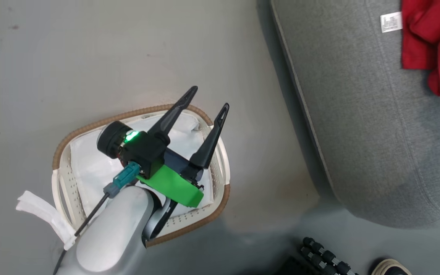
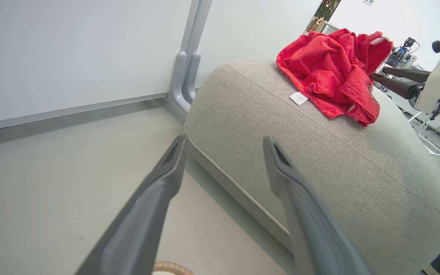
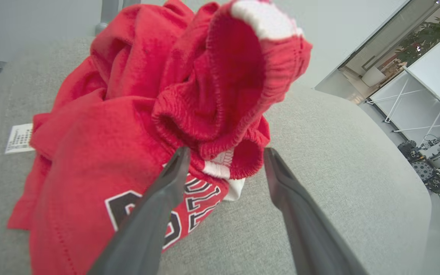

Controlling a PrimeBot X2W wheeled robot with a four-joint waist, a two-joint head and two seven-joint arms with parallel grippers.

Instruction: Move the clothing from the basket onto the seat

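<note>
Overhead, the left pincer [image 1: 210, 97] hangs spread above the basket [image 1: 90, 125]; the right pincer [image 3: 226, 151] gapes at the clothing [image 3: 109, 114].

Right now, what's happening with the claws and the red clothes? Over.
Left gripper open, over the basket. Right gripper open at the clothing. Clothing heaped on the seat. Shoe on floor near seat, not blocking.

In the head view my left gripper [image 1: 210, 97], fingers spread, hangs over the basket [image 1: 57, 154] at lower left; its brown rim bounds entry all round. Bare floor [image 1: 128, 49] gives free passage across the upper left and centre. The seat [image 1: 357, 133] blocks the right half; the clothing [image 1: 434, 46] occupies its upper right corner. In the right wrist view that heap stands just ahead of my right gripper [image 3: 226, 151], fingers spread; bare cushion lies at right.
</note>
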